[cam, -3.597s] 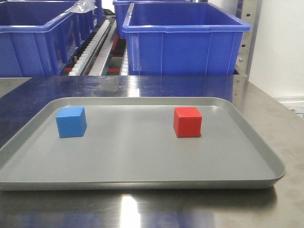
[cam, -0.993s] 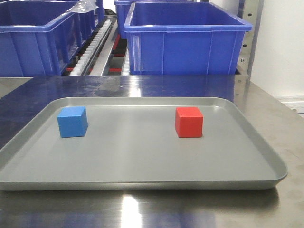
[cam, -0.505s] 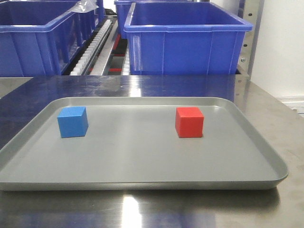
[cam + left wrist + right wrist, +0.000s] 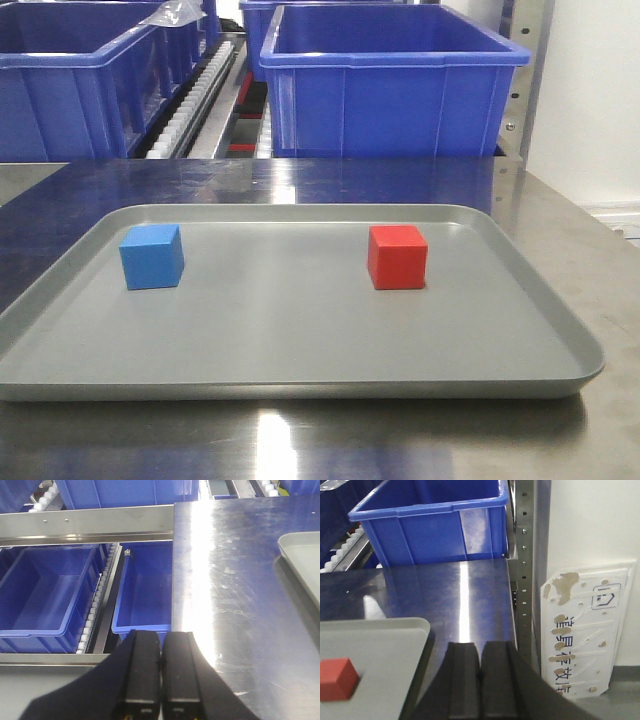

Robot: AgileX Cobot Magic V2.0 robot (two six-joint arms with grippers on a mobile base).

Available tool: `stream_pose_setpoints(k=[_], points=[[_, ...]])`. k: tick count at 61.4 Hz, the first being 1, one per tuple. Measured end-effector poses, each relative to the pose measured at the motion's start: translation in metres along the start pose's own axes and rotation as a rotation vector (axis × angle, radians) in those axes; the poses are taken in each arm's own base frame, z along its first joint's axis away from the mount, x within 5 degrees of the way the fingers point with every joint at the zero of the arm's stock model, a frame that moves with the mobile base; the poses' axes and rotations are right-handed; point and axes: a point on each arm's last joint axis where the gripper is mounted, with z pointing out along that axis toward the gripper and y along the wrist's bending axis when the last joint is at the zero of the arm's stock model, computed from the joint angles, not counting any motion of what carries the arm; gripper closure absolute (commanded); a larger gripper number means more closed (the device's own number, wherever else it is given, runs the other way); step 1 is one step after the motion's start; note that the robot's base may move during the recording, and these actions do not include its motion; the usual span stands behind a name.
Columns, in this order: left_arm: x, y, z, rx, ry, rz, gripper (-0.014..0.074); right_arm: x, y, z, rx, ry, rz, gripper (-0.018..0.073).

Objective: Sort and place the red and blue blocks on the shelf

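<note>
The blue block sits at the left of the grey tray, and the red block at its right; the red block also shows at the lower left of the right wrist view. Behind the table rises the shelf with its roller tracks and blue bins. My left gripper is shut and empty, hanging over the table's left edge, well off the tray. At the table's right edge, just past the tray corner, my right gripper is shut with nothing in it.
A large blue bin stands behind the tray on the right and another on the left. Lower shelf bins lie below the table's left edge. A steel upright and a white panel flank the right side.
The front view has shifted by a few pixels. Both blocks stay where they were on the tray.
</note>
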Motion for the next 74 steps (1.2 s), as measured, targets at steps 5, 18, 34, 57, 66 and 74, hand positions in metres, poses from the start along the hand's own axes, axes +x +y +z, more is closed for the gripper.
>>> stream_pose_setpoints(k=[5,18,34,57,66,74], points=[[0.000,0.000,0.000,0.000,0.000,0.000,0.0463,-0.023,0.004,0.007,0.007,0.003,0.013,0.0510],[0.000,0.000,0.000,0.000,0.000,0.000,0.0463,-0.070,0.011,0.030,0.033,0.035,0.027,0.0510],[0.000,0.000,0.000,0.000,0.000,0.000,0.0463,-0.085,0.020,0.057,0.033,0.158,-0.039,0.0510],[0.000,0.000,0.000,0.000,0.000,0.000,0.0463,-0.057,0.045,0.086,-0.032,0.446,-0.183,0.0510],[0.000,0.000,0.000,0.000,0.000,0.000,0.0463,-0.046,0.050,0.094,-0.043,0.512,-0.158,0.0510],[0.000,0.000,0.000,0.000,0.000,0.000,0.0463,-0.039,0.052,0.100,-0.040,0.554,-0.135,0.0510]])
